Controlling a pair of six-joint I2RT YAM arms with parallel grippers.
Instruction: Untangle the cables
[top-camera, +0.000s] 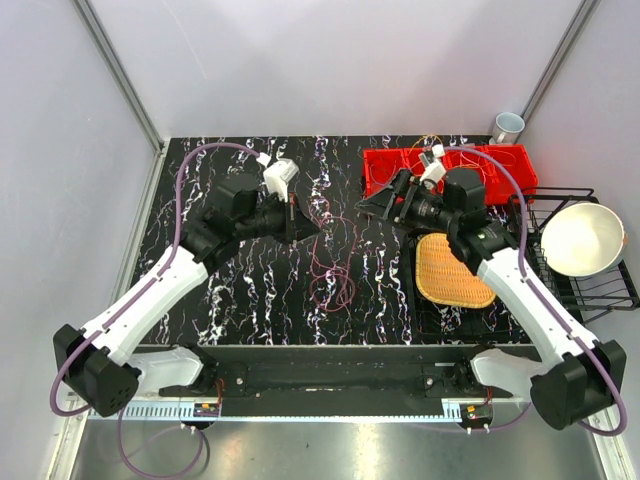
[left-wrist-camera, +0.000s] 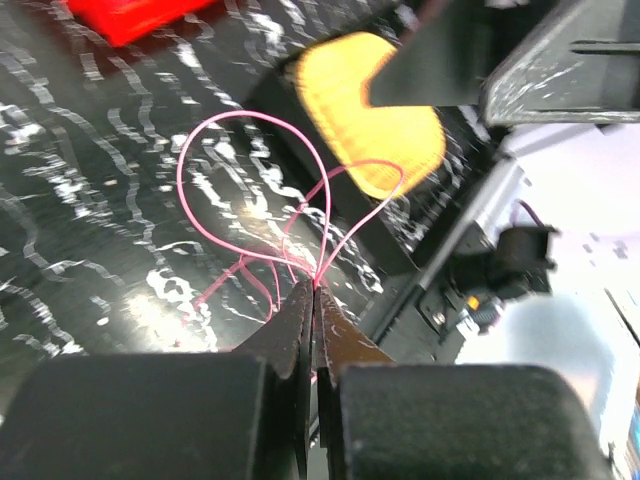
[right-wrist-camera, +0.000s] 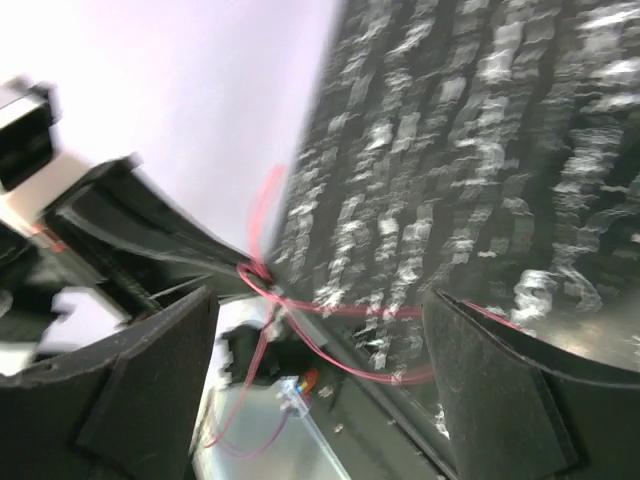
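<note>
Thin pink-magenta cables (top-camera: 335, 272) lie in loose loops on the black marbled table (top-camera: 240, 290), between the two arms. My left gripper (top-camera: 306, 226) is shut on one strand and holds it up. In the left wrist view the jaws (left-wrist-camera: 317, 288) are pressed together on the pink cable (left-wrist-camera: 250, 190), whose loops fan out from the tips. My right gripper (top-camera: 368, 205) is open, just right of the left one. In the right wrist view its fingers (right-wrist-camera: 500, 390) stand wide apart, with pink strands (right-wrist-camera: 350, 312) running across the gap untouched. A thin yellow-orange wire (top-camera: 430, 141) shows at the red bin. No blue cable shows.
A red bin (top-camera: 480, 165) stands at the back right, behind the right gripper. A woven yellow tray (top-camera: 450, 272) lies under the right arm. A black wire rack (top-camera: 600, 290) with a white bowl (top-camera: 582, 238) is at the right edge. A cup (top-camera: 508, 127) stands in the far corner.
</note>
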